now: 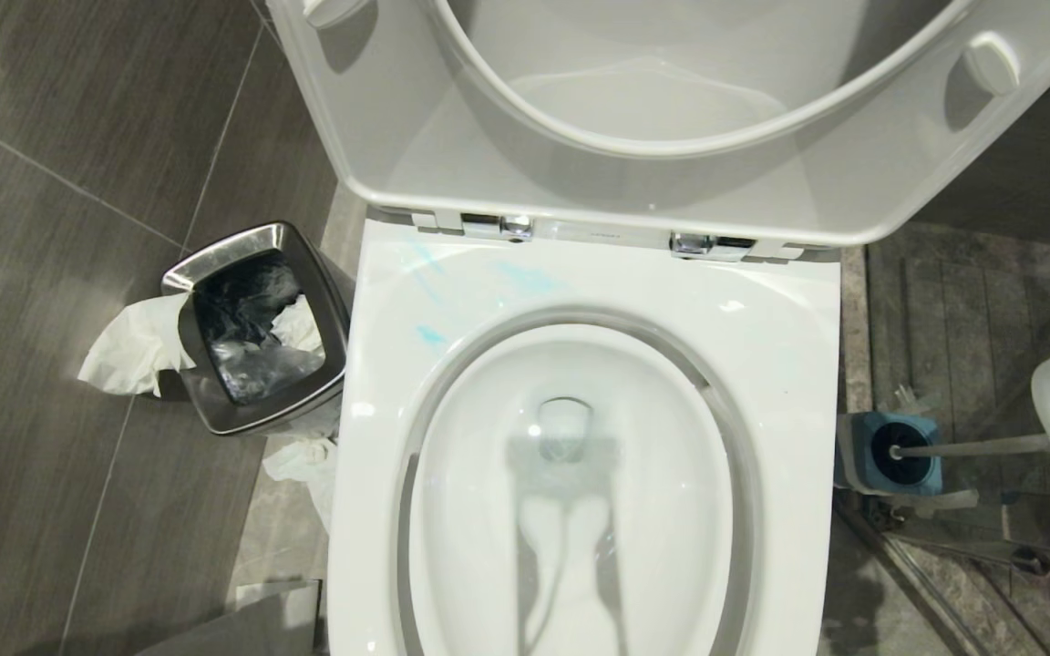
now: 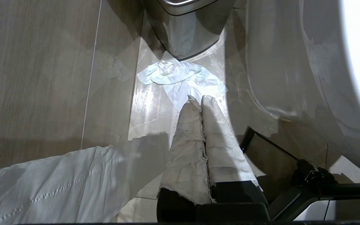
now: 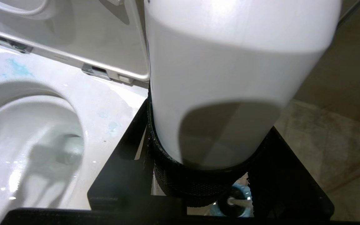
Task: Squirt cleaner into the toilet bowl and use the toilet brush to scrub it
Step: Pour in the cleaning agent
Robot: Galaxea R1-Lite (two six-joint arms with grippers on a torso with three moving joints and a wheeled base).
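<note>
The dark tiled floor (image 1: 51, 273) carries the toilet bowl (image 1: 789, 364); a steel bin (image 1: 256, 328) and crumpled tissue (image 1: 128, 351) sit beside its left side, a blue brush holder (image 1: 853, 451) by its right.

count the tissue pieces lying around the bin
2 in the head view: one tissue draped over the bin on its left rim, and one on the floor between bin and toilet. More may be hidden.

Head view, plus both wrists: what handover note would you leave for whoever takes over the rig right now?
Left gripper: shut, empty, low over the floor near the bin.
Right gripper: shut on a white bottle, to the right of the toilet bowl.
Toilet brush: standing in its blue holder on the floor.
Done: blue cleaner smeared on the back rim.
Left: squirt cleaner into the bowl, then pick up the brush and scrub.
</note>
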